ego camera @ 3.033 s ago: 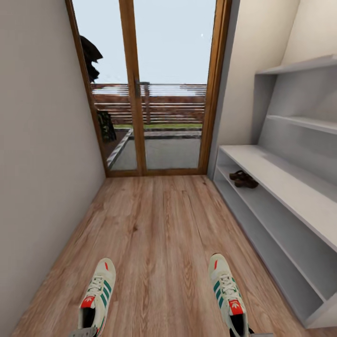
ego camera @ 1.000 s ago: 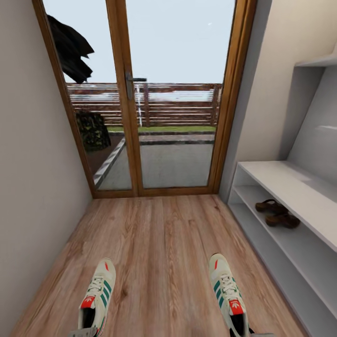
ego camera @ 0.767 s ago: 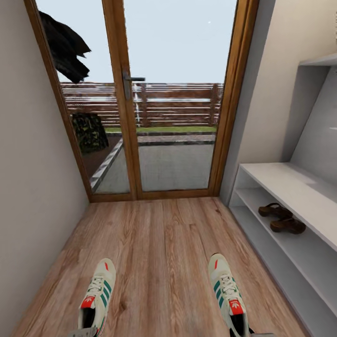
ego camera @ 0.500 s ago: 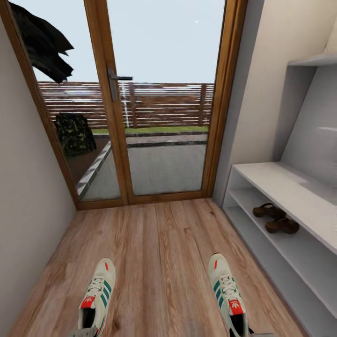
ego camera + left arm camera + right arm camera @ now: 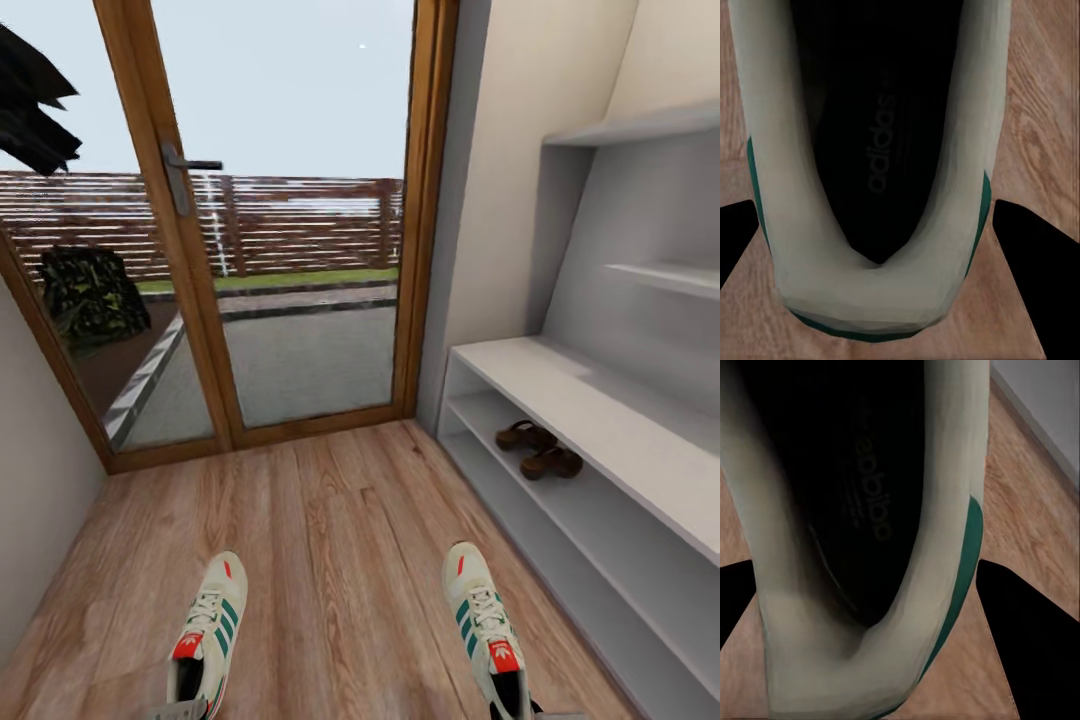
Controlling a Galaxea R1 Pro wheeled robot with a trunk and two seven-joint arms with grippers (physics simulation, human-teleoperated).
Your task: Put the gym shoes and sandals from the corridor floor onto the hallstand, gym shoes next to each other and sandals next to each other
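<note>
Underfoot, the corridor floor (image 5: 330, 560) is light brown wood plank with visible grain, running up to a wood-framed glass door (image 5: 290, 250) with a dark lever handle (image 5: 190, 165).

Each arm carries one gym shoe heel-first. The left gym shoe (image 5: 205, 640) sits between the dark fingers (image 5: 739, 236) of the left claw (image 5: 877, 240), which press on both sides of its heel. The right gym shoe (image 5: 485, 625) is held the same way in the right claw (image 5: 870, 607), its finger (image 5: 1020, 615) against the green-trimmed heel. Both shoes are cream-white, laced, with green side stripes and red tongue labels; the wrist views look into dark insoles printed with a brand name.

Ahead of the right claw and off to its outer side stands the pale grey hallstand (image 5: 600, 410), smooth and flat-panelled, with staggered upper shelves. The two sandals (image 5: 538, 450), dark brown with straps, lie side by side on its low open shelf, under the bench top, well apart from both claws.
</note>
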